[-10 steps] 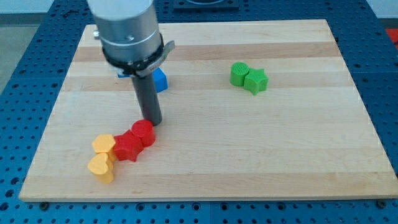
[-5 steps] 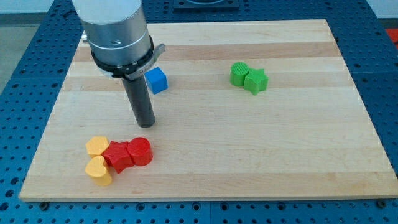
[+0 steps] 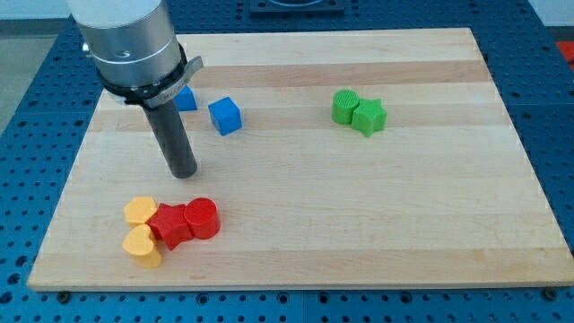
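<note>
My tip [image 3: 184, 172] rests on bare wood at the view's left, touching no block. Nearest to it, below, sits a tight cluster: a red cylinder [image 3: 204, 217] and a red star-like block [image 3: 170, 224] side by side, with a yellow heart-like block [image 3: 138, 211] and a yellow hexagonal block [image 3: 141, 244] pressed against their left. Above the tip, a blue cube [image 3: 225, 116] stands apart to the right, and another blue block [image 3: 186, 98] is partly hidden behind the arm's metal body.
Two green blocks, a rounded one [image 3: 344, 106] and a star-like one [image 3: 369, 117], touch each other at the view's upper right. The wooden board [image 3: 404, 206] lies on a blue perforated table.
My tip pushed the red and yellow blocks down and left into a tighter cluster, then pulled away up and to the left. The second blue block came into sight.
</note>
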You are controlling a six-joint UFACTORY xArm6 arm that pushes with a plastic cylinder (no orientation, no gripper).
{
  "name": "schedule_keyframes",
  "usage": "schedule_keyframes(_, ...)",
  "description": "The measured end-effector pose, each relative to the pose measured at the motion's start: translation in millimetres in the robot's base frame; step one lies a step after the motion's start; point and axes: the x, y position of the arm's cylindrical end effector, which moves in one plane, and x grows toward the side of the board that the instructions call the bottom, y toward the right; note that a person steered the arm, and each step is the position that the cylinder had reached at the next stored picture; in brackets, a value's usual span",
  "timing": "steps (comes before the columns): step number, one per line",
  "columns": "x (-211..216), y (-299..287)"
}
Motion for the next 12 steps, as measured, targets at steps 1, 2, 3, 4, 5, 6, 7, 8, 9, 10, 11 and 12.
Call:
schedule_keyframes(1,-27.6,-15.6)
schedule_keyframes(2,-32.3,-37.8)
schedule_keyframes(3,-46.9,-63.3)
schedule_keyframes(4,-77.3,-81.2)
schedule_keyframes(5,-96.5,-89.8)
schedule_keyframes(6,-113.0,-89.8)
schedule_keyframes(7,-134.3,-69.7)
schedule_keyframes(8,-135.6,-64.8)
schedule_keyframes(9,-135.7,-42.0)
schedule_keyframes(10,-135.3,10.5)
schedule_keyframes(11,-138.5,38.8)
schedule_keyframes(12,-138.5,66.4)
